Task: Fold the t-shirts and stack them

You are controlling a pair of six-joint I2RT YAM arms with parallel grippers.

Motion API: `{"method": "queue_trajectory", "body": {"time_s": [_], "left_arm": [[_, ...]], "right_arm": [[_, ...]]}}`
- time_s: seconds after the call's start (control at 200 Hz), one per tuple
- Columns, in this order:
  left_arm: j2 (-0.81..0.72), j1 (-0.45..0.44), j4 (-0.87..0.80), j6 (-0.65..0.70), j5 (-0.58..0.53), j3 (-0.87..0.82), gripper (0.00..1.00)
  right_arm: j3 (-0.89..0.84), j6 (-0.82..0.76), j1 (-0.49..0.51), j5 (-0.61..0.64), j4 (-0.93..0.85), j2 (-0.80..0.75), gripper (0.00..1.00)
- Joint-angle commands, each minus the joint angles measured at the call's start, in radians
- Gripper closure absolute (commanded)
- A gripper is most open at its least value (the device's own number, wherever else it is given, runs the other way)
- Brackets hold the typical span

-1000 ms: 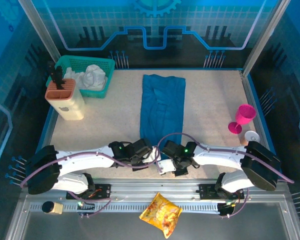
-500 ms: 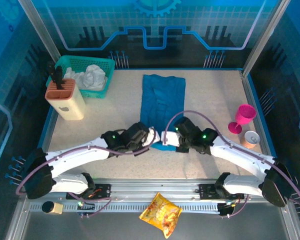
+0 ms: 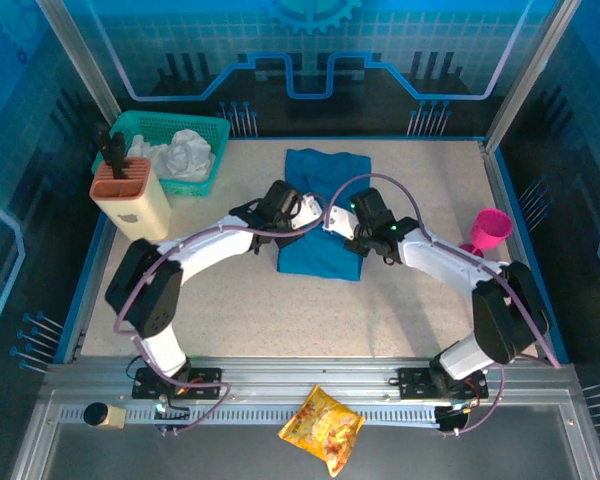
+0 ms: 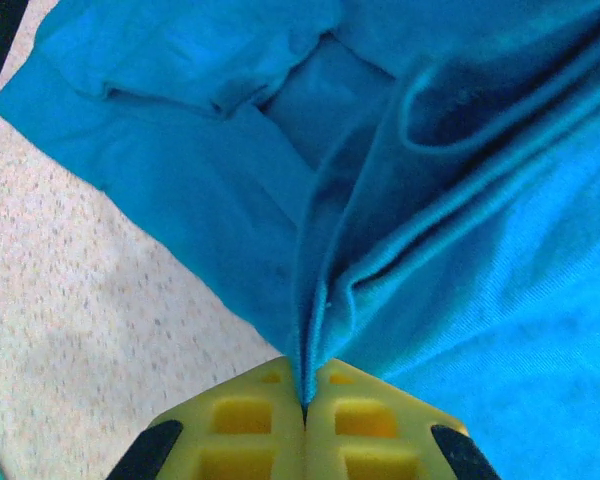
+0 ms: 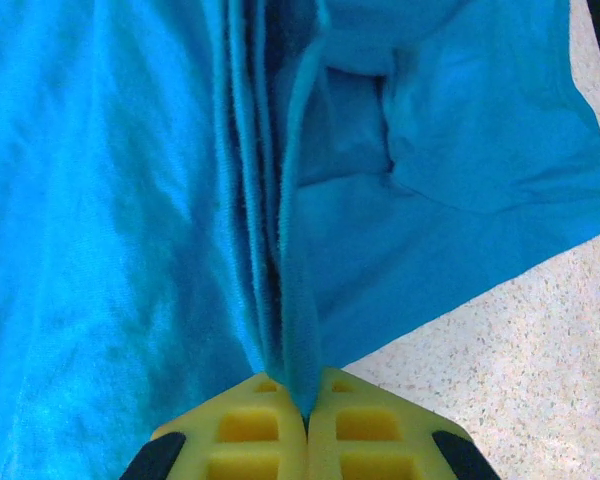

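Pinching t-shirt folds: left gripper fully closed on fabric, right gripper same.

A green basket holds white cloth. Just in front of the basket stands a beige holder. Far to its right is a pink cup, and well nearer than the basket lies a yellow snack bag.

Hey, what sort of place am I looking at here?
Probably a robotics lab cell: left arm and right arm bolted to a metal rail, blue printed panels around the table, a t-shirt as prop.
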Motion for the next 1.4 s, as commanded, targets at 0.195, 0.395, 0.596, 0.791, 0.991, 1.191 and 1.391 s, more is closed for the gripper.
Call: {"method": "queue_trajectory", "body": {"time_s": [0.195,0.395,0.596,0.791,0.991,1.191,1.391], "left_arm": [[0.215,0.024,0.081,0.061,-0.003,0.165,1.00],[0.267,0.041,0.095,0.048,-0.026,0.183,1.00],[0.313,0.047,0.135,0.056,-0.026,0.199,0.82],[0.322,0.048,0.172,0.075,-0.009,0.217,0.61],[0.264,0.052,0.207,0.067,-0.055,0.218,0.16],[0.072,0.111,0.258,0.018,-0.031,0.159,0.01],[-0.270,0.247,0.514,-0.058,0.261,-0.099,0.00]], "right_arm": [[0.086,0.029,-0.061,0.029,0.158,0.198,1.00],[0.135,0.044,-0.087,0.030,0.200,0.311,1.00],[0.192,0.080,-0.098,0.045,0.177,0.381,1.00],[0.209,0.119,-0.101,0.054,0.172,0.388,0.85],[0.199,0.170,-0.113,0.084,0.184,0.304,0.55],[0.130,0.202,-0.157,-0.003,0.194,0.044,0.46],[0.010,0.175,-0.175,-0.172,0.084,-0.263,0.46]]}}
